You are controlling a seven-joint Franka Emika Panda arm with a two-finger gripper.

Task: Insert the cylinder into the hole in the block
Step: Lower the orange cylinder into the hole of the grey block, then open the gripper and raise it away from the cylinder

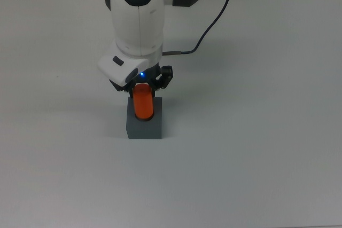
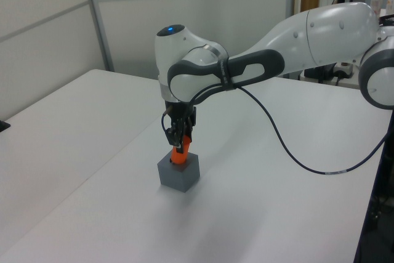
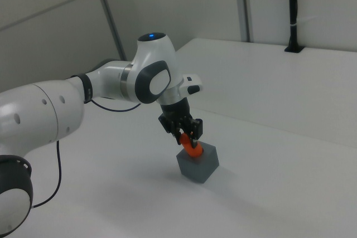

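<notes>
The dark grey block (image 1: 145,126) (image 2: 180,174) (image 3: 198,164) sits on the white table. The orange cylinder (image 1: 142,103) (image 2: 179,154) (image 3: 192,149) is held tilted right over the block's top face, its lower end at the block's top where the hole lies; the hole itself is hidden behind it. My gripper (image 1: 141,85) (image 2: 178,138) (image 3: 183,131) is shut on the cylinder's upper part, pointing straight down above the block.
A black cable (image 1: 211,20) runs from the wrist across the table toward the back. The white tabletop (image 1: 256,132) spreads out on all sides of the block. A black post (image 3: 292,9) stands at the far edge in the right view.
</notes>
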